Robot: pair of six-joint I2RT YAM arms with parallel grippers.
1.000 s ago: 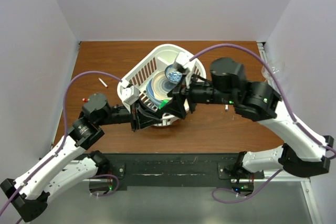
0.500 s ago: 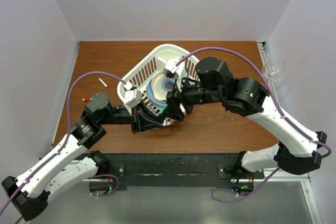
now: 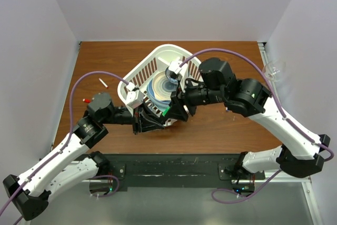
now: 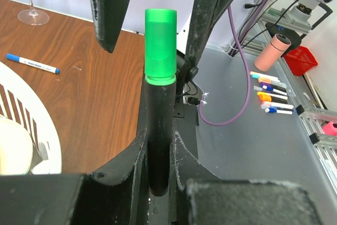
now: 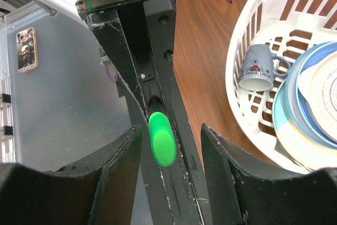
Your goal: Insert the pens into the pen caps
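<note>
Grip low on the black marker [image 4: 158, 104], green end [image 4: 160, 40] upward.
Fingers of the left gripper [image 4: 158, 148] are clamped on the lower barrel, holding it upright just beside the white basket [image 4: 37, 130]. The right gripper [image 5: 171, 130] straddles the green end with its jaws apart, touching nothing. By my judgement it is light, rigid, smooth round plastic that may twist or slip, so pinch the green end squarely across its middle, clear of the left fingers. A thin white pen [image 4: 31, 64] lies apart on the table [image 4: 100, 104].
</note>
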